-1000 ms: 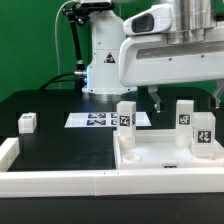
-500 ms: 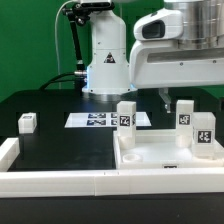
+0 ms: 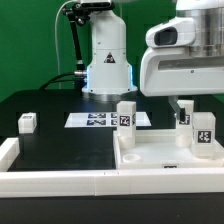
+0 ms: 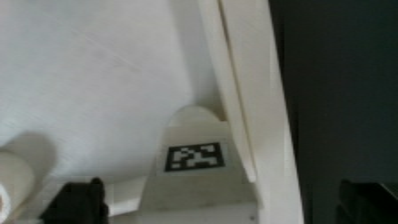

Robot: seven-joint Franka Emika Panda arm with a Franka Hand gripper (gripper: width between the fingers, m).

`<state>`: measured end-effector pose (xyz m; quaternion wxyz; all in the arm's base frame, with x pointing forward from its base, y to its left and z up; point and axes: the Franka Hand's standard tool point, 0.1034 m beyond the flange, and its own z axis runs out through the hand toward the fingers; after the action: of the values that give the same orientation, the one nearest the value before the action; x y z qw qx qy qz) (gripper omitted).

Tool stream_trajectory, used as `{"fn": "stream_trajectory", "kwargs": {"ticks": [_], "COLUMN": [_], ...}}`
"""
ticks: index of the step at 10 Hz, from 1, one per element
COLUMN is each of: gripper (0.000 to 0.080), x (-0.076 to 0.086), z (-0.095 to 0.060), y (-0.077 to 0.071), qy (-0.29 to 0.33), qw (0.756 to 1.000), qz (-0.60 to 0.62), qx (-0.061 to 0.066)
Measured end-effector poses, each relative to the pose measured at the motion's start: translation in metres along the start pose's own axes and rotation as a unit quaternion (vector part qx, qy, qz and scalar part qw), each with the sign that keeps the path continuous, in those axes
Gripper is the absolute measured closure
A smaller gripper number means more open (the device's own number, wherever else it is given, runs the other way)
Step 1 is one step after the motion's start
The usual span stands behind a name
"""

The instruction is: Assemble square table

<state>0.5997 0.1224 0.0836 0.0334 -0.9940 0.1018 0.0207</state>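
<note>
The tabletop (image 3: 160, 158), a white square slab with a raised rim, lies on the black table (image 3: 60, 145) toward the exterior view's right, just behind the white border bar (image 3: 60, 181). Three legs stand upright on it: the left leg (image 3: 126, 115) at its corner on the exterior view's left, the near leg (image 3: 204, 130) at the right edge, and the rear leg (image 3: 185, 118) just behind that one. A fourth, the loose leg (image 3: 27, 122), sits well apart on the black table at the exterior view's left. The gripper (image 3: 181, 104) hangs roughly over the near leg with its jaws spread wide and nothing pinched. In the wrist view its dark fingertips (image 4: 80, 198) show at either side of a tagged white piece (image 4: 196, 150) beside the slab's rim (image 4: 240, 90). This is probably the near leg's top, though the blur leaves that uncertain. The step in hand looks like reaching for a leg so it can be fixed to the tabletop. The next move calls for a descent centred on that leg, keeping clear of the rear leg, then a firm squeeze on its sides.
</note>
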Motion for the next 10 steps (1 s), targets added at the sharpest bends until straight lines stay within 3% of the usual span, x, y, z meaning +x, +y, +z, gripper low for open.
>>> {"fn": "stream_trajectory", "kwargs": {"ticks": [2, 4, 5, 6, 10], "gripper": [0.0151, 0.0393, 0.0393, 0.0508, 0.0508], "x": [0.0004, 0.0008, 0.001, 0.0011, 0.0009], "z": [-0.0001, -0.0001, -0.0002, -0.0002, 0.0], "y": [0.0005, 0.0015, 0.0018, 0.0021, 0.0018], "qy": [0.0, 0.0, 0.0, 0.0, 0.001], "qw": [1.0, 1.0, 1.0, 1.0, 1.0], "qz": [0.0, 0.001, 0.001, 0.001, 0.026], "qx": [-0.001, -0.001, -0.001, -0.001, 0.0]}}
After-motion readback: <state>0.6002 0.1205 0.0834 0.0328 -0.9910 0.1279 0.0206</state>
